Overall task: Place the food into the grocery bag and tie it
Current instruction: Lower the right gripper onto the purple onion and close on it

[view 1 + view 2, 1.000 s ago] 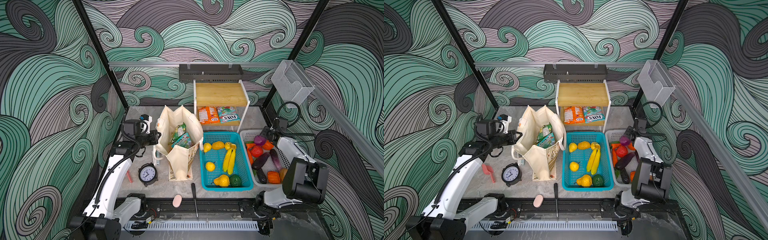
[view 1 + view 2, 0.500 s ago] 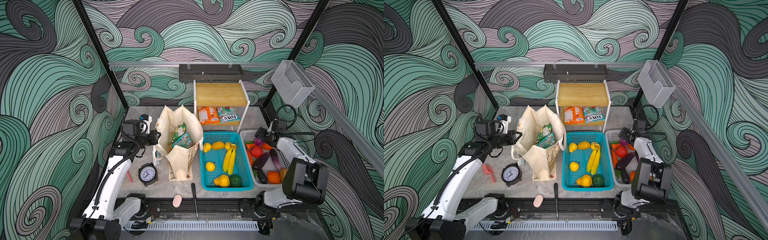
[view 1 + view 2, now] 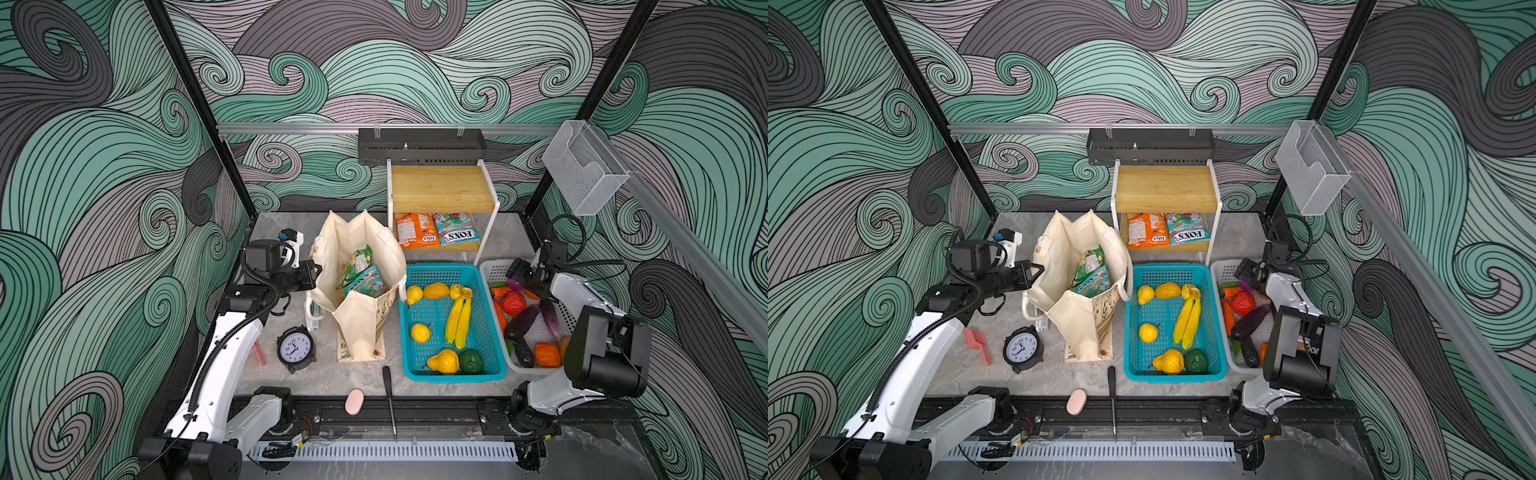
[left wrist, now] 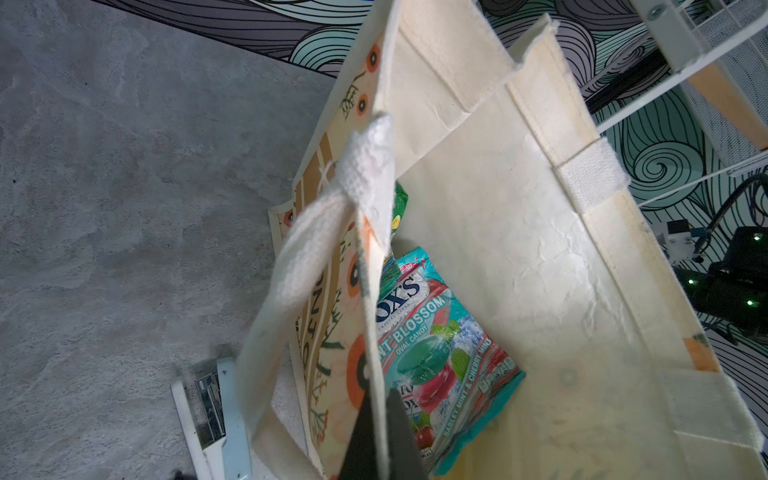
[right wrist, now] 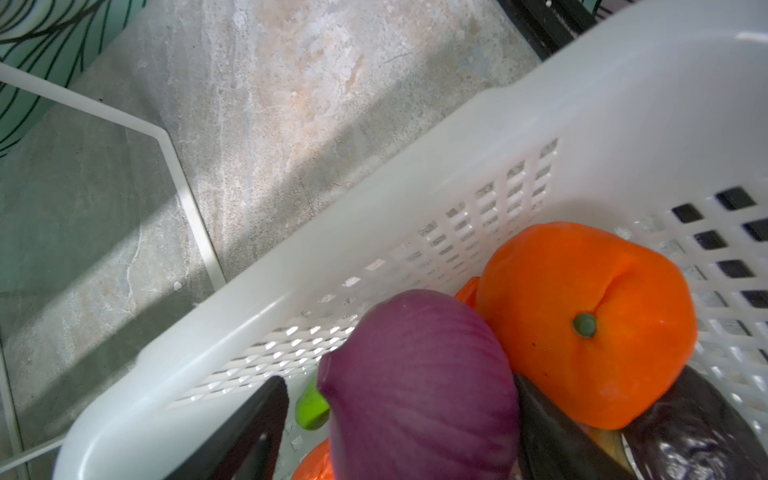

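Nearest me, at the front edge of the table point(image 3: 324, 380), lie a pink pad point(image 3: 354, 401) and a screwdriver point(image 3: 388, 386), with a black clock point(image 3: 295, 348) just behind; none of these belongs in the bag. Beyond them the grocery bag point(image 3: 360, 328) stands upright with its mouth open and two snack packets point(image 4: 432, 345) inside. The left gripper point(image 4: 380, 411) is clamped shut on the bag's rim beside a strap handle point(image 4: 307, 266). Its arm reaches in high and tilted down from the left, likely to hold the mouth wide for loading. To the bag's right sit a teal basket point(image 3: 453, 376) of yellow fruit point(image 3: 457, 320) and, beside it, a white basket point(image 5: 374, 232). The right arm folds back over the white basket, wrist bent down at its far end. The right gripper point(image 3: 518, 275) has its jaws spread wide around a purple onion point(image 5: 419, 374), and a gap shows on one side, so it is not gripping. The onion rests against an orange peach point(image 5: 582, 316). Farthest back, two more packets point(image 3: 455, 236) lie under a shelf point(image 3: 442, 187).
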`<state>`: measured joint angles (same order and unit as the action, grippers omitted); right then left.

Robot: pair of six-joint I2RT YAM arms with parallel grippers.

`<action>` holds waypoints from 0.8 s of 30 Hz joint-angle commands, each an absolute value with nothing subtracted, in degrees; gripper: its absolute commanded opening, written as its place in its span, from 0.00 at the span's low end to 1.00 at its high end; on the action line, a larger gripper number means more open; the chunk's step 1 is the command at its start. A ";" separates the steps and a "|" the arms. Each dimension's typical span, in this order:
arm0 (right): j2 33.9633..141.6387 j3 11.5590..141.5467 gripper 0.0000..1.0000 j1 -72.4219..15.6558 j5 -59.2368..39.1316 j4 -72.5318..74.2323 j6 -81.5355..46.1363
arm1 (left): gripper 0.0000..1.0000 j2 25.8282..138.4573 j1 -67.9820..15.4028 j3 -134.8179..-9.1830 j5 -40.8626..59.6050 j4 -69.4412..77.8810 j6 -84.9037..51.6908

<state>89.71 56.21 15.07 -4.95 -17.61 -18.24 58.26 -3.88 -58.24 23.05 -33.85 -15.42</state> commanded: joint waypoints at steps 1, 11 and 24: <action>90.85 55.85 0.82 14.93 -4.66 -17.18 -18.98 | 0.00 57.44 -3.78 -58.01 23.55 -34.81 -14.36; 91.89 55.95 0.66 14.92 -4.73 -17.27 -19.34 | 0.00 57.22 -3.77 -58.01 23.41 -34.76 -14.24; 85.65 54.82 0.47 14.93 -8.23 -17.43 -20.07 | 0.00 57.31 -3.78 -57.92 23.25 -34.73 -14.34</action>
